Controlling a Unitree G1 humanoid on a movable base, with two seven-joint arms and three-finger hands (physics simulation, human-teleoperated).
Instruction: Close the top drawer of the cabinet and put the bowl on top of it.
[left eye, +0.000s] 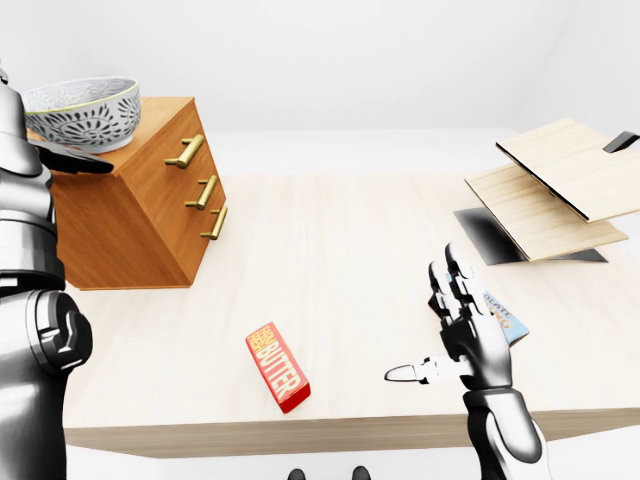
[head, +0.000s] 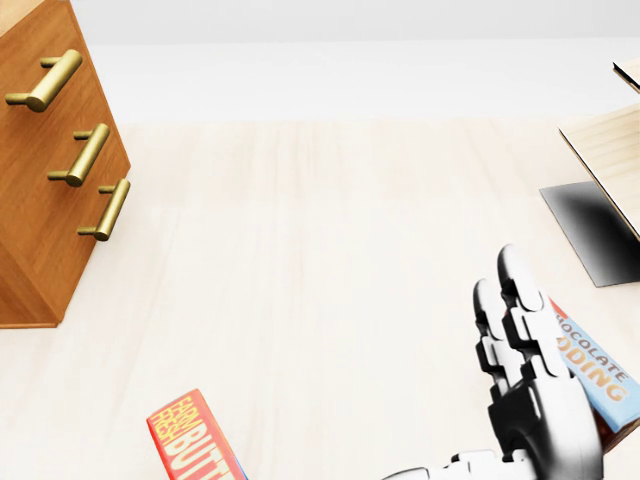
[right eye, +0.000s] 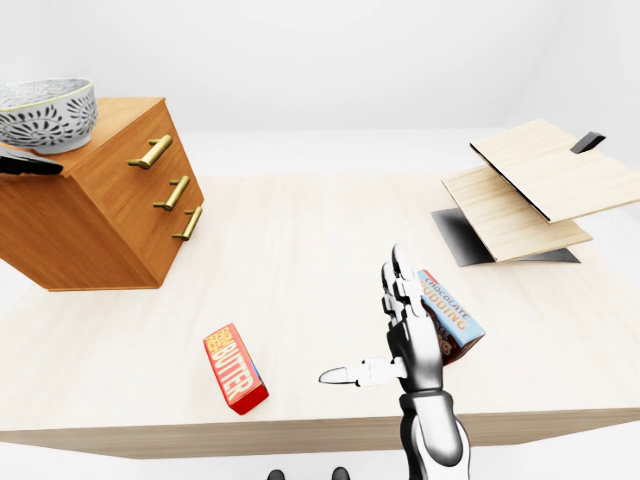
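Observation:
The patterned grey bowl (left eye: 80, 110) stands at the left edge of the wooden cabinet's top (left eye: 165, 112), in the upper left of the left-eye view. All three drawer fronts lie flush, each with a brass handle (head: 45, 82). My left hand (right eye: 28, 165) shows only as a dark finger lying along the bowl's near underside. The arm (left eye: 25, 250) hides the rest of its grip. My right hand (left eye: 428, 322) hovers open, fingers spread upward, over the table's lower right and far from the cabinet.
A blue chocolate pudding box (right eye: 450, 315) lies just behind my right hand. A red butter box (left eye: 277, 367) rests near the table's near edge (left eye: 300, 432). Tilted wooden boards (left eye: 560, 180) with a dark shadow beneath them stand at the right.

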